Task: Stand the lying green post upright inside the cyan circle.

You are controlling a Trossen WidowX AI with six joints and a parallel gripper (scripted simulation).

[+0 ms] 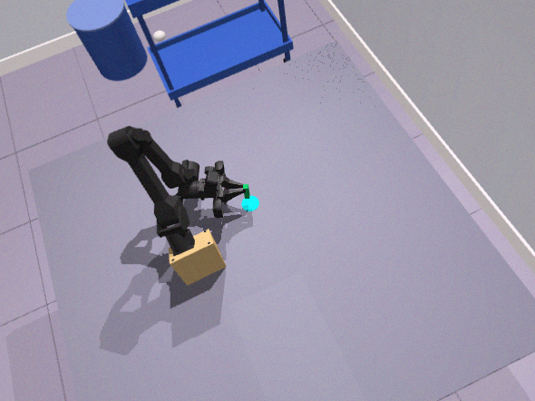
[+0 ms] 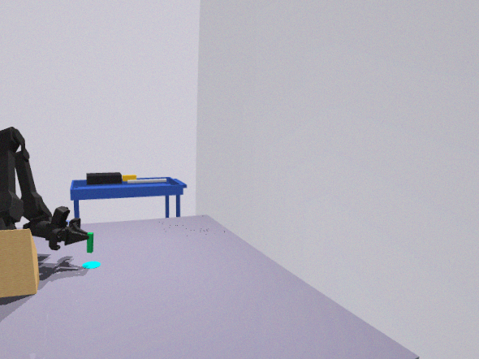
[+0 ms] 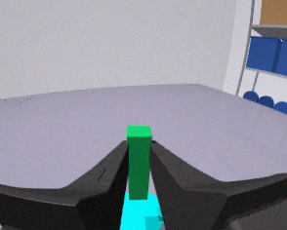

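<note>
The green post [image 1: 247,191] [image 2: 90,243] [image 3: 139,168] is upright, held near its top in the air. My gripper [image 1: 245,189] [image 2: 88,236] [image 3: 139,145] is shut on it, with one finger on each side. The cyan circle [image 1: 250,204] [image 2: 92,265] [image 3: 139,217] lies flat on the floor below the post. In the exterior view a gap shows between the post's lower end and the circle. In the wrist view the fingers hide the sides of the circle.
The arm's wooden base block [image 1: 199,263] [image 2: 18,263] stands beside the circle, on the arm's side. A blue cart [image 1: 222,47] [image 2: 126,192] and a blue bin [image 1: 111,41] stand farther back. A blue box [image 3: 264,53] sits on a shelf at the right of the wrist view.
</note>
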